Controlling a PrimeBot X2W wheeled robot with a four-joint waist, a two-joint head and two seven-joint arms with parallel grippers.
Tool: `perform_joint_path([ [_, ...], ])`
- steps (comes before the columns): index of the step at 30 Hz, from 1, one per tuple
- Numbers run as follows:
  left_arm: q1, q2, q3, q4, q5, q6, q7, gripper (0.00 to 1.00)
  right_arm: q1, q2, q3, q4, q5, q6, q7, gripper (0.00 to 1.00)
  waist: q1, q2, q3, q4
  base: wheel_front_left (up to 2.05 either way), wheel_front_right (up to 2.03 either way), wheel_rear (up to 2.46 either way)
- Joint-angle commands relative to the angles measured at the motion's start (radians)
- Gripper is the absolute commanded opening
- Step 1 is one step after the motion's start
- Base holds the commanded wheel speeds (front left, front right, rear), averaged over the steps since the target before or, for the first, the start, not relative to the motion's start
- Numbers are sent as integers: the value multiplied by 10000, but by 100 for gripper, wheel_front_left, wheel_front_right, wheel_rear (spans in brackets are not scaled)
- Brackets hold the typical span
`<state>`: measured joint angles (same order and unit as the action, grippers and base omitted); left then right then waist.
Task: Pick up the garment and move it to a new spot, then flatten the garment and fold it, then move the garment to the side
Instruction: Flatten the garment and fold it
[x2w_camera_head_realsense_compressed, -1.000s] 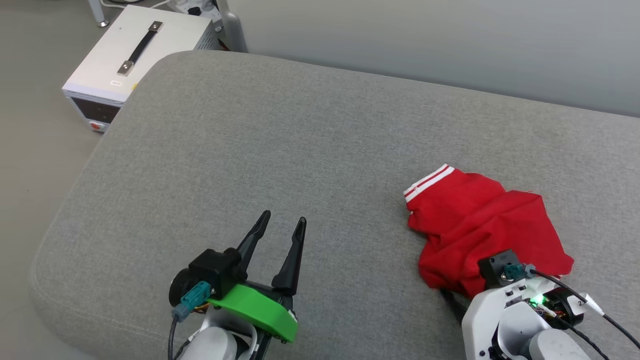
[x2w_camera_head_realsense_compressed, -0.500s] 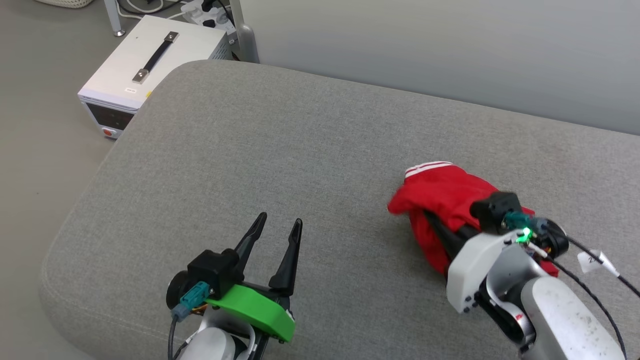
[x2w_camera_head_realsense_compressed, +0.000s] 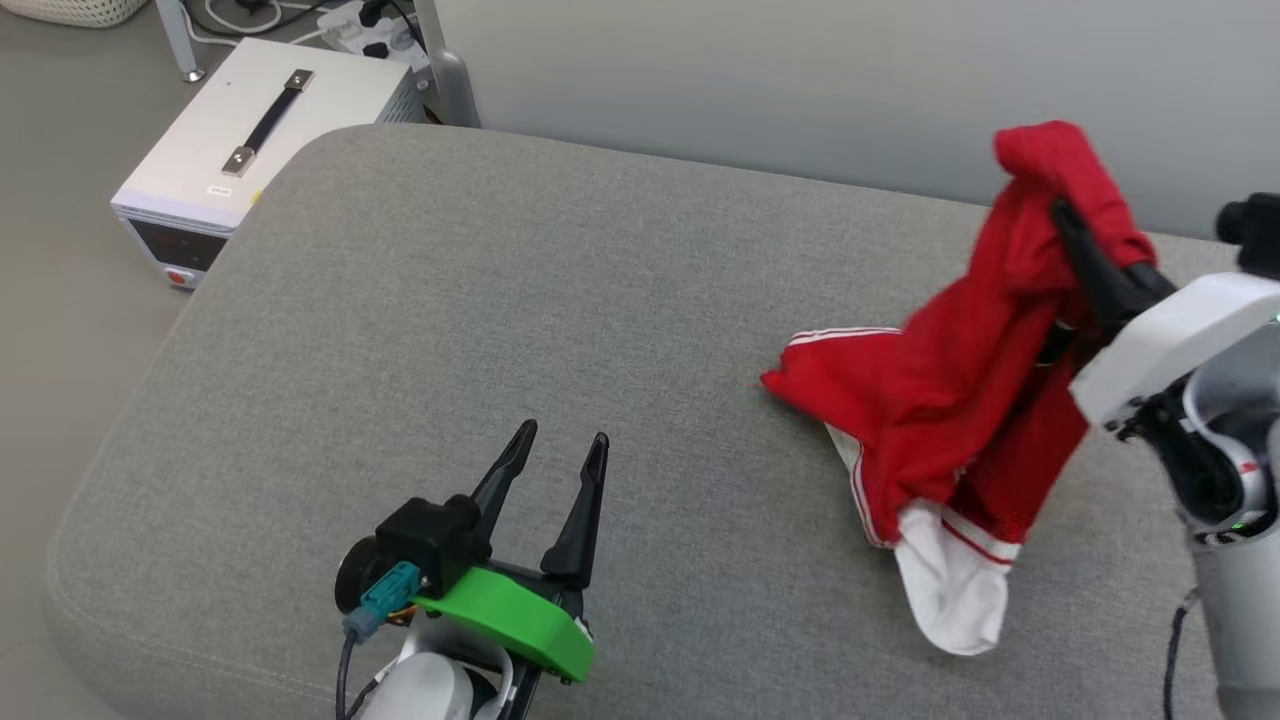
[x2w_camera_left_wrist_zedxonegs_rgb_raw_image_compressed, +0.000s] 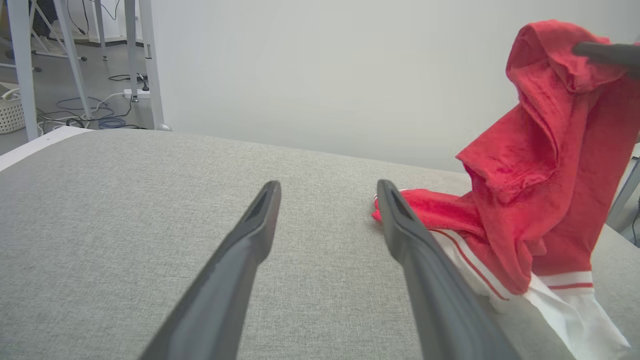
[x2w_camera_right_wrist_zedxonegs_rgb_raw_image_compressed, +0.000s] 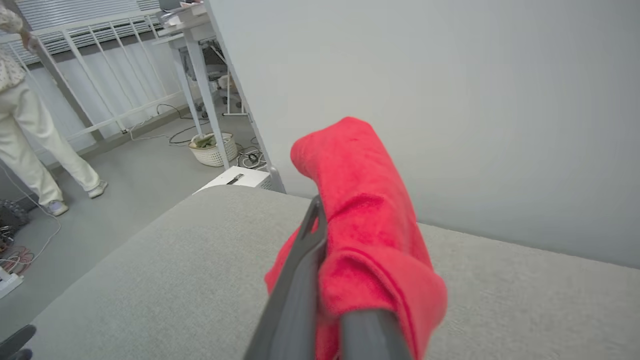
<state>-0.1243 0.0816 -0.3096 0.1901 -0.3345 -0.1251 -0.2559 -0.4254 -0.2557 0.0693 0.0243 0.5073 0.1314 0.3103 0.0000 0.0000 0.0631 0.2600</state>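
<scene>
High at the right of the head view, the right gripper (x2w_camera_head_realsense_compressed: 1060, 212) is pinched fully together on a bunched fold of the garment (x2w_camera_head_realsense_compressed: 960, 400), a bright red T-shirt with white sleeves. Red cloth drapes over its two dark fingers; the right wrist view shows this close up.

From that pinch the shirt hangs in a loose, twisted column. Its lower part rests on the right side of the grey cushion (x2w_camera_head_realsense_compressed: 500, 280). A white sleeve (x2w_camera_head_realsense_compressed: 955, 590) trails toward the robot, and a striped red edge spreads to the left. The shirt is partly raised and partly lying down.

Low at the front of the cushion, the left gripper (x2w_camera_head_realsense_compressed: 565, 432) sits with its fingers spread wide, holding nothing, apart from the shirt. A white box with a black handle (x2w_camera_head_realsense_compressed: 260, 120) stands on the floor past the cushion's far left corner. A person in pale trousers (x2w_camera_right_wrist_zedxonegs_rgb_raw_image_compressed: 25, 125) stands far off in the right wrist view.

This looks like the first step, picking up and moving the garment. The next move likely calls for opening the right gripper and laying the shirt back down, spread out on the right side of the cushion.
</scene>
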Motion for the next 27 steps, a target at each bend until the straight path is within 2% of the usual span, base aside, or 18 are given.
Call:
perform_joint_path([
  [1,-120,-53,-16,-52,57,-54,-59,100,-319,-170,-398,318,63,-7,144,0,0,0,323,-57,0,0,0],
  [8,-522,-98,-242,-68,7,-55,-59,100,-1745,-1028,-2041,2864,-642,-7,729,0,0,0,1207,167,0,0,0],
  [13,-789,-147,-302,-82,-64,-55,-59,100,-2484,-1447,-2280,4588,-1362,-7,913,0,0,0,1740,409,0,0,0],
  [15,-864,-168,-316,-79,-83,-55,-59,100,-2673,-1537,-2303,5197,-1639,-7,745,45,0,0,1878,468,0,0,0],
  [16,-895,-179,-320,-76,-91,-55,-59,100,-2764,-1572,-2312,5502,-1784,-7,580,100,0,0,1927,491,0,0,0],
  [22,-986,-224,-285,20,-105,-55,-59,100,-3084,-1493,-2371,6894,-2168,-7,-67,100,0,0,1913,454,0,0,0],
  [27,-941,-233,-210,113,-87,-55,-59,100,-3096,-1304,-1945,7185,-1982,-7,-800,100,0,0,1499,182,0,0,0],
])
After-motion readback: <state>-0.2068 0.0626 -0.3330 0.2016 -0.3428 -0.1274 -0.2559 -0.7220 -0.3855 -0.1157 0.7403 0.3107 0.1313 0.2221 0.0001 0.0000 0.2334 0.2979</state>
